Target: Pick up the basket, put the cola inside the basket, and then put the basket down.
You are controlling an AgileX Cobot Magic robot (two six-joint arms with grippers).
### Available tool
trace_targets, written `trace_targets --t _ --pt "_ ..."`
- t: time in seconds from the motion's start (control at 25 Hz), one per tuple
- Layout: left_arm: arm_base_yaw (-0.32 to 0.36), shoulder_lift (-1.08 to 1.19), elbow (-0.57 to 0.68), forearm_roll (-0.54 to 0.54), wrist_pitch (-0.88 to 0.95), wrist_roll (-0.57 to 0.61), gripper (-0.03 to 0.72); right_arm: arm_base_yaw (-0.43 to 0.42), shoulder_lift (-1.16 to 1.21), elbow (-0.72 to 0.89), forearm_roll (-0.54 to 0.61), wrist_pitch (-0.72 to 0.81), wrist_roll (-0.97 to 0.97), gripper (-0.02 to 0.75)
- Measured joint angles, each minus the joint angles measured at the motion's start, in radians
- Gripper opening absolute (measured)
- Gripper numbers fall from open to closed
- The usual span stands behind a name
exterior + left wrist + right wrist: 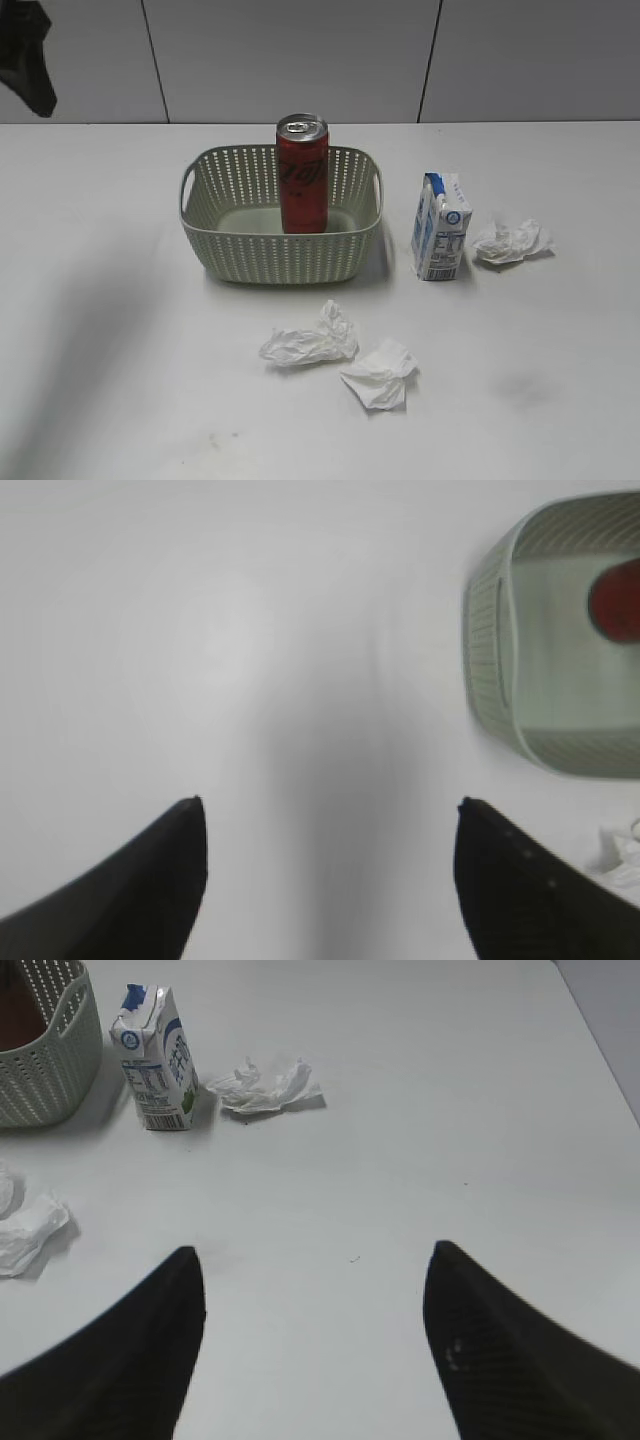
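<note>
The pale sage-green basket (285, 250) stands on the white table at the centre. The red cola can (302, 180) stands upright inside it. In the left wrist view the basket (495, 640) is at the right edge with the red can (618, 602) in it. In the right wrist view a corner of the basket (55, 1070) shows at top left. My left gripper (330, 805) is open and empty over bare table, left of the basket. My right gripper (315, 1250) is open and empty over bare table, right of the basket. Neither gripper's jaws show in the exterior view.
A white-and-blue milk carton (440, 240) stands right of the basket, with a crumpled tissue (512, 242) beside it. Two more crumpled tissues (310, 342) (382, 375) lie in front of the basket. A dark arm part (28, 50) is at top left.
</note>
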Motion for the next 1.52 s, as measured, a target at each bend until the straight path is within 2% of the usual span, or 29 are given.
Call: trace_targets --t 0.2,0.68,0.88,1.2,1.52 --pt "0.031 -0.108 0.128 0.020 0.000 0.016 0.582 0.000 0.000 0.000 0.000 0.000 0.000 0.532" --pt "0.031 -0.565 0.683 0.025 -0.057 0.030 0.580 0.000 0.000 0.000 0.000 0.000 0.000 0.532" --pt "0.031 -0.772 0.840 0.026 -0.096 0.032 0.577 0.000 0.000 0.000 0.000 0.000 0.000 0.532" --pt "0.031 -1.030 1.002 0.025 -0.114 0.032 0.577 0.000 0.000 0.000 0.000 0.000 0.000 0.532" --pt "0.031 -1.216 1.010 0.025 -0.132 0.031 0.566 0.000 0.000 0.001 0.000 0.000 0.000 0.532"
